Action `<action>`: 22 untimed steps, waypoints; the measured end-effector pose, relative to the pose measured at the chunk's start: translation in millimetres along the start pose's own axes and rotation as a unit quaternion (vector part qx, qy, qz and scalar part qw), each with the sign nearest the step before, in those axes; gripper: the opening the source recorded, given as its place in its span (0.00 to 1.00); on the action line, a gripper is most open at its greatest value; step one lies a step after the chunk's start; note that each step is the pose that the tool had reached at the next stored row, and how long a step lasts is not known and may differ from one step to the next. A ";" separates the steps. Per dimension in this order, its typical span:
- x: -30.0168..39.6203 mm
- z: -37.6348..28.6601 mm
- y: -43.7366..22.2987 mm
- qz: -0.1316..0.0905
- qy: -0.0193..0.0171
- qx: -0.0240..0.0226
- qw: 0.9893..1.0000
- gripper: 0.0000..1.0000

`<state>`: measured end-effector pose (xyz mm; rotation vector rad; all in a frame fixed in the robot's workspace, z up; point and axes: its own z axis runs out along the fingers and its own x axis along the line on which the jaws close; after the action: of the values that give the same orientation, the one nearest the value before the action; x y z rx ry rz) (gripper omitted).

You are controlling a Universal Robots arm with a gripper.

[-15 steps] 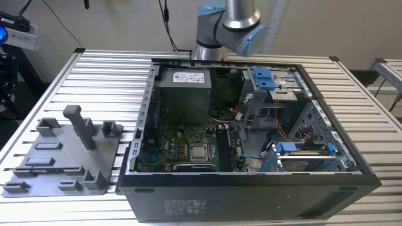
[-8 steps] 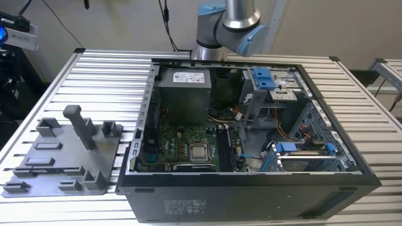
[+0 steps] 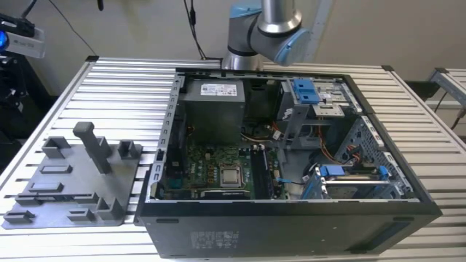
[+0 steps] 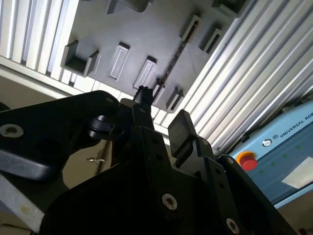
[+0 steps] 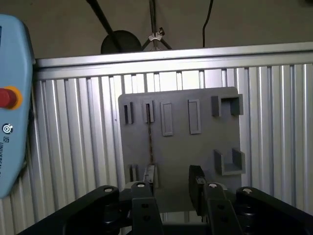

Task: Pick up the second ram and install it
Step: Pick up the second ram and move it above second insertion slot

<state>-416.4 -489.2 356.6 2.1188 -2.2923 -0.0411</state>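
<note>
I see the second ram [image 5: 149,134], a long, thin dark board, standing on edge in the slots of the grey plastic fixture plate [image 5: 195,152]. My hand [image 5: 172,183] hangs over that plate, partly open and empty. I judge the ram light, stiff and fragile, best pinched by its flat faces at mid-length.

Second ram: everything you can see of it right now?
The second ram, a long thin dark memory stick, shows edge-on in both wrist views, so chips and label are hidden. It stands on its long edge on the grey plastic fixture plate, each end seated in a small slotted holder. The black pincer hangs open over the plate, one finger in line with the stick's near end; whether they touch cannot be told.
</note>
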 end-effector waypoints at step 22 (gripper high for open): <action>0.0 15.7 -0.5 0.000 0.000 0.000 1.000 0.42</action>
<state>-416.4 -489.2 340.9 2.1190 -2.2924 -0.0409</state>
